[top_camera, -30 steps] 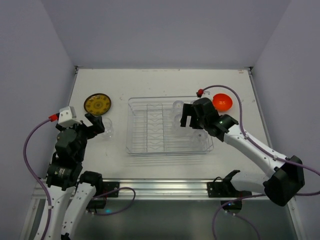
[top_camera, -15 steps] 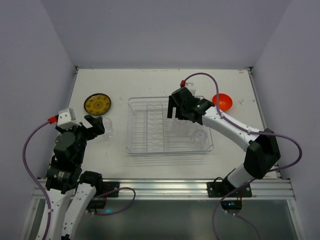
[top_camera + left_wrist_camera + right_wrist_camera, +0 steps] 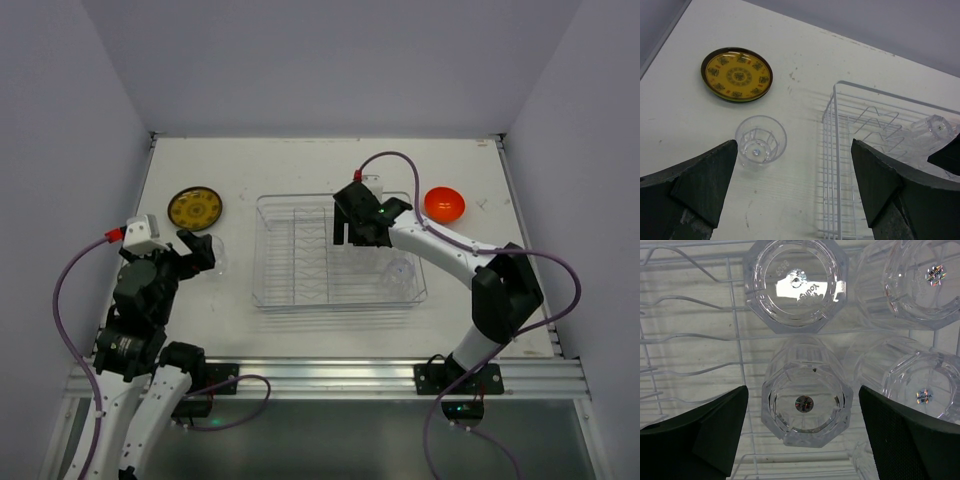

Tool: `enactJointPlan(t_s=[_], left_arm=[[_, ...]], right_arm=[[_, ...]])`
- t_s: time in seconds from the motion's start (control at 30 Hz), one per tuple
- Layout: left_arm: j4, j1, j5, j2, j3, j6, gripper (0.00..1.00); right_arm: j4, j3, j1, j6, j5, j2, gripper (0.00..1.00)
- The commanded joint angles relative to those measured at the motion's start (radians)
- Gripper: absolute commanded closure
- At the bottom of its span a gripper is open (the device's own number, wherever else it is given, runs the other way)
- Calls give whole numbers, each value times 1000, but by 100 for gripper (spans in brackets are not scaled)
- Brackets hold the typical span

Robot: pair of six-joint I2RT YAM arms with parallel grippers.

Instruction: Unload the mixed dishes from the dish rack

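Thin metal wire forms the dish rack, mid-table. Its right end holds faceted glass cups packed side by side. We see the right gripper spread wide around the nearest cup, fingers clear of its walls. Left of the rack, a lone cup stands on the open white table near the glossy yellow plate. The left gripper gapes empty above them. The orange bowl sits just right of the rack.

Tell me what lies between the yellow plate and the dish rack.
Mostly bare table; one upright glass cup stands just off that line, touching neither. Clearest in the left wrist view.
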Motion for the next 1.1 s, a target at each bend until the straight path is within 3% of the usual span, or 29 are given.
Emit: enactJointPlan(t_s=[0.0, 0.23, 0.57, 0.67, 0.7, 0.9, 1.07], left_arm=[[38, -10, 23, 21, -5, 2, 0], [40, -11, 33, 29, -5, 7, 0], [35, -31, 13, 34, -5, 3, 0], [29, -48, -1, 37, -5, -4, 0], [29, -48, -1, 38, -5, -5, 0], [28, -50, -7, 58, -4, -7, 0], [34, -48, 34, 67, 4, 9, 0]], right_arm=[[-15, 33, 5, 25, 58, 12, 7], [25, -1, 8, 21, 27, 25, 19], [49, -55, 14, 37, 29, 31, 23], [68, -71, 14, 30, 18, 20, 34], [68, -73, 14, 25, 15, 17, 43], [80, -87, 20, 17, 6, -44, 71], [104, -119, 28, 2, -35, -211, 84]])
